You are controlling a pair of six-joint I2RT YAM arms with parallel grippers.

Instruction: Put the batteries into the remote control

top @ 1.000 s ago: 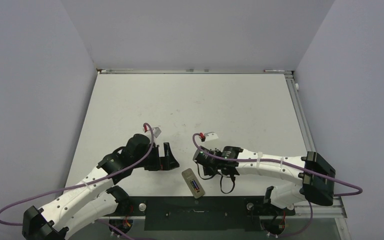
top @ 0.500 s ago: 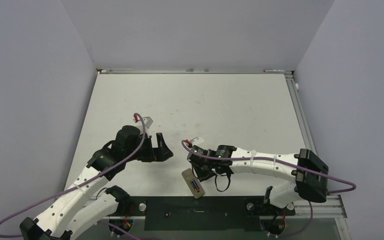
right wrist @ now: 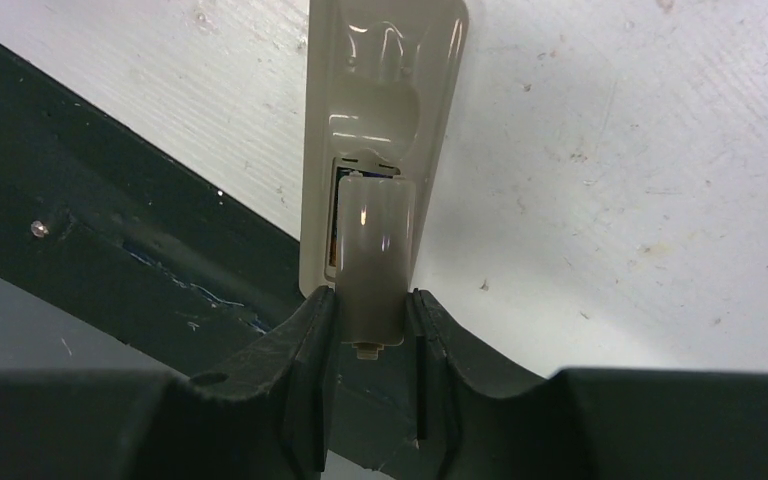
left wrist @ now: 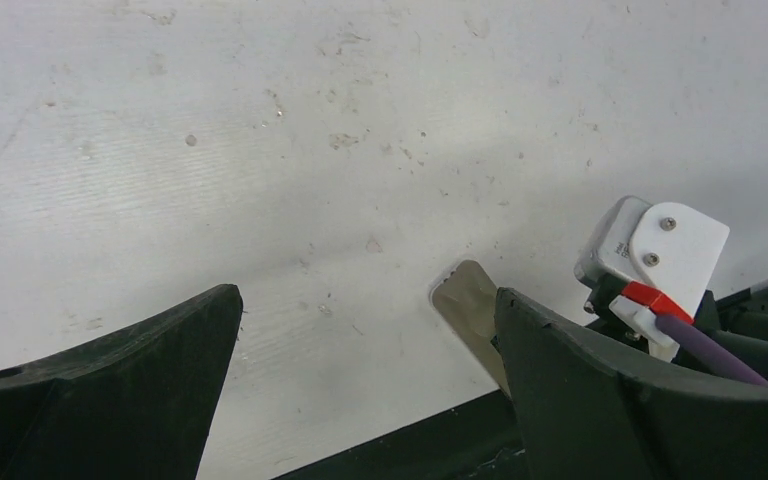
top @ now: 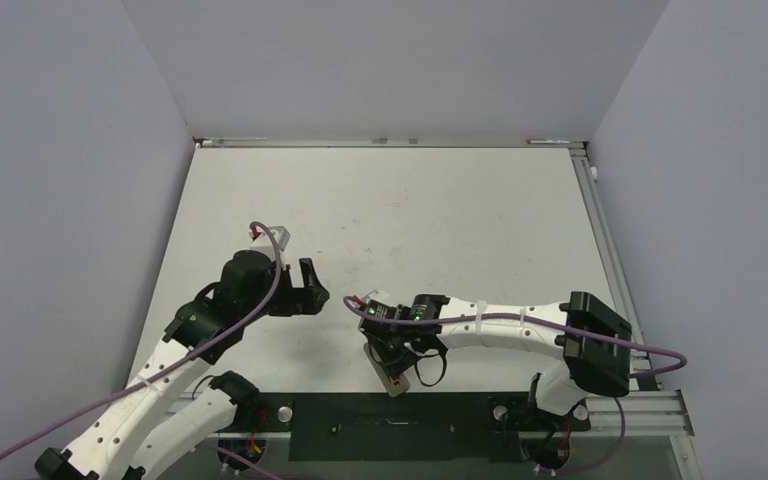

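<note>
The remote control lies back-up at the table's near edge, partly over the black front strip. R gripper is clamped on a small beige battery cover sitting over the recess. L gripper hangs w/ fingers wide apart, above the table left of the remote.

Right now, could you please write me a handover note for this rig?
Left gripper: open, empty, beside the remote.
Right gripper: shut on the cover, over the remote's recess.
Remote lies back up at the table's near edge.
Done: batteries seem in; only a sliver shows beside the cover.
To do: seat the cover, release.
</note>
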